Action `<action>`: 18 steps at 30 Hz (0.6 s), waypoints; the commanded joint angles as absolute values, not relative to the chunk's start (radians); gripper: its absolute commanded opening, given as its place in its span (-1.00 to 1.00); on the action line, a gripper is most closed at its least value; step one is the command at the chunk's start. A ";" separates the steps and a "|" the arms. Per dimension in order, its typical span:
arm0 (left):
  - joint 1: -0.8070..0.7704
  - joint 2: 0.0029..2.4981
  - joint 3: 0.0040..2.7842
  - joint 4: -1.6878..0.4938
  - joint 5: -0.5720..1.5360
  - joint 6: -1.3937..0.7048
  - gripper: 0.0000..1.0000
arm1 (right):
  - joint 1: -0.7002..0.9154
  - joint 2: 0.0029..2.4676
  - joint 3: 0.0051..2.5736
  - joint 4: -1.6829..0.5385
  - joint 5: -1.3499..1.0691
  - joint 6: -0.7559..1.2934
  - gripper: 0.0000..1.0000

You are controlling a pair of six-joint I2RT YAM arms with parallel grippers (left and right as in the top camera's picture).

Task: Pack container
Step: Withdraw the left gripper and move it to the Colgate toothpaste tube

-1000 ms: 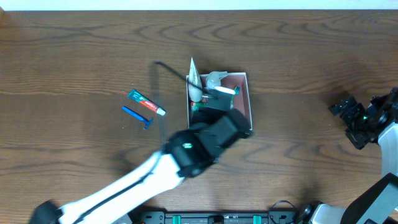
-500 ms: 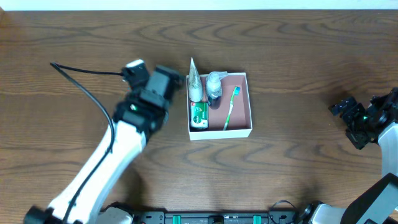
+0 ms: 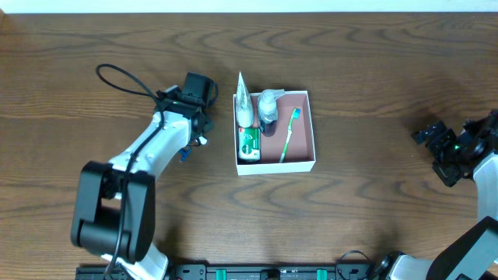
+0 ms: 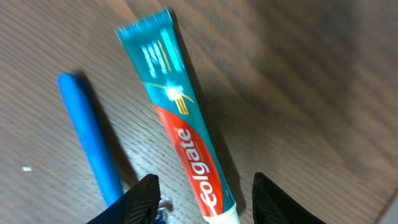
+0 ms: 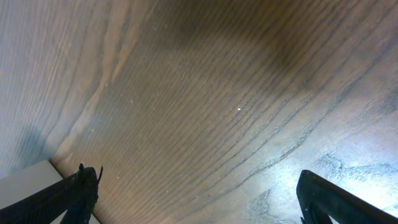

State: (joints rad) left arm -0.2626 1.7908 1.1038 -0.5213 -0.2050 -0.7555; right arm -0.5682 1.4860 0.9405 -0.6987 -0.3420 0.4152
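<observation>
While the container (image 3: 276, 166) holds several toiletries, the left gripper (image 4: 204, 190) hovers just beside its left wall, jaws partly spread astride a toothpaste tube (image 4: 180, 118), a blue razor (image 4: 90, 143) alongside. Well right of the container, the right gripper (image 5: 199, 183) stands wide and empty.

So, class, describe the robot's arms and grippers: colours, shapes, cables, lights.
The left arm is white with chunky black joints and a thin black cable looping off it. The right arm is white too, with a green light on its black wrist. The left gripper and right gripper have blunt black fingers.
</observation>
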 commanded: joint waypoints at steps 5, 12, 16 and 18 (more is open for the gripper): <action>-0.257 1.840 1.092 -0.514 -0.164 -0.784 -0.01 | -0.579 1.489 0.950 -0.699 -0.348 0.403 0.98; -0.257 1.865 1.090 -0.516 -0.164 -0.785 0.00 | -0.579 1.489 0.950 -0.699 -0.348 0.403 0.99; -0.257 1.876 1.090 -0.513 -0.164 -0.784 0.00 | -0.579 1.489 0.950 -0.699 -0.348 0.403 0.99; -0.257 1.876 1.090 -0.512 -0.164 -0.784 0.00 | -0.579 1.489 0.950 -0.699 -0.348 0.403 0.99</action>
State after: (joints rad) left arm -0.2626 1.8633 1.1034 -0.5148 -0.1631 -0.7670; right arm -0.5682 1.4860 0.9405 -0.6991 -0.3420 0.4152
